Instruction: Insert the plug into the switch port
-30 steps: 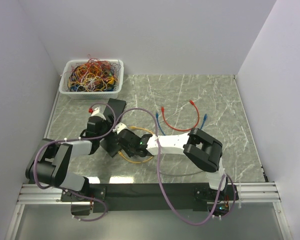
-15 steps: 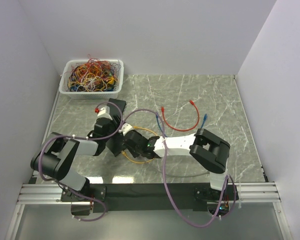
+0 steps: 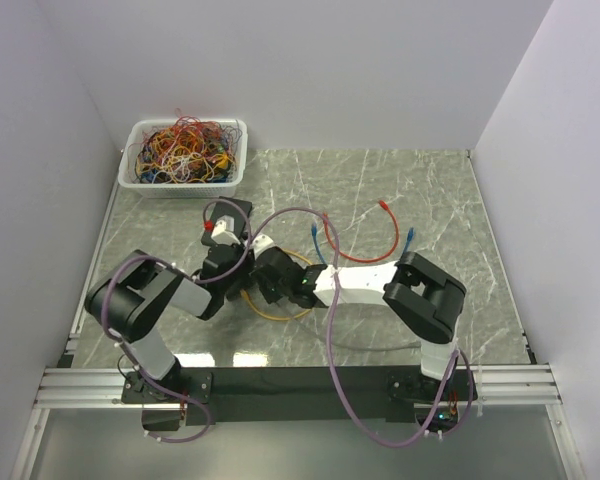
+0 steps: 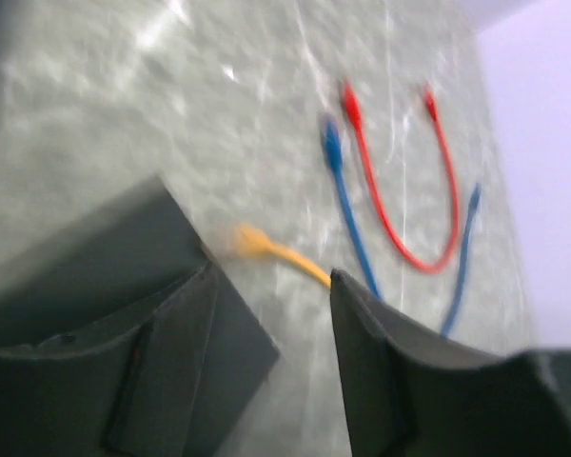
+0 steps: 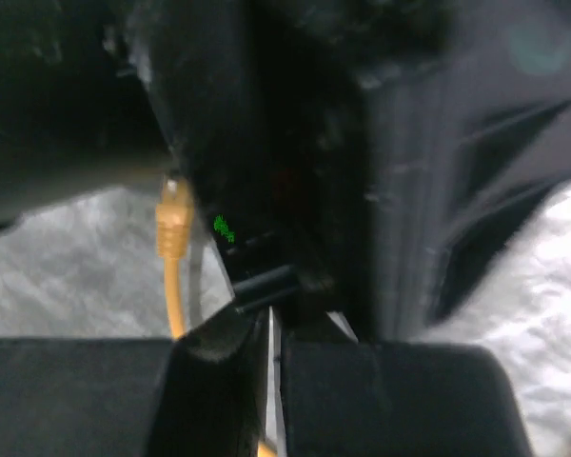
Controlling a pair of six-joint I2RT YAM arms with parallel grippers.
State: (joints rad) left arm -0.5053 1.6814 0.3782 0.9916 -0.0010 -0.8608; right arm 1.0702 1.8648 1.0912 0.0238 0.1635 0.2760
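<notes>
The black switch [image 3: 236, 209] lies left of centre, mostly hidden under both grippers. In the left wrist view it is the dark slab [image 4: 86, 252] at the left. The yellow plug [image 5: 174, 221] touches the switch's edge [image 5: 266, 143] beside a green light. I cannot tell whether it is seated. Its yellow cable [image 3: 270, 313] loops on the table. My left gripper [image 4: 271, 276] is open, its left finger over the switch's corner, and the yellow plug [image 4: 252, 243] lies just beyond it. My right gripper [image 5: 274, 328] is shut, right of the plug, against the switch.
A white tray [image 3: 180, 187] full of tangled cables stands at the back left. A red cable [image 3: 355, 255] and a blue cable [image 3: 315, 247] [image 3: 408, 240] lie right of the grippers. The two arms cross closely at the switch.
The left gripper has shifted to the right and the right one a little farther from the bases, staying at the switch. The yellow cable loop has moved with them.
</notes>
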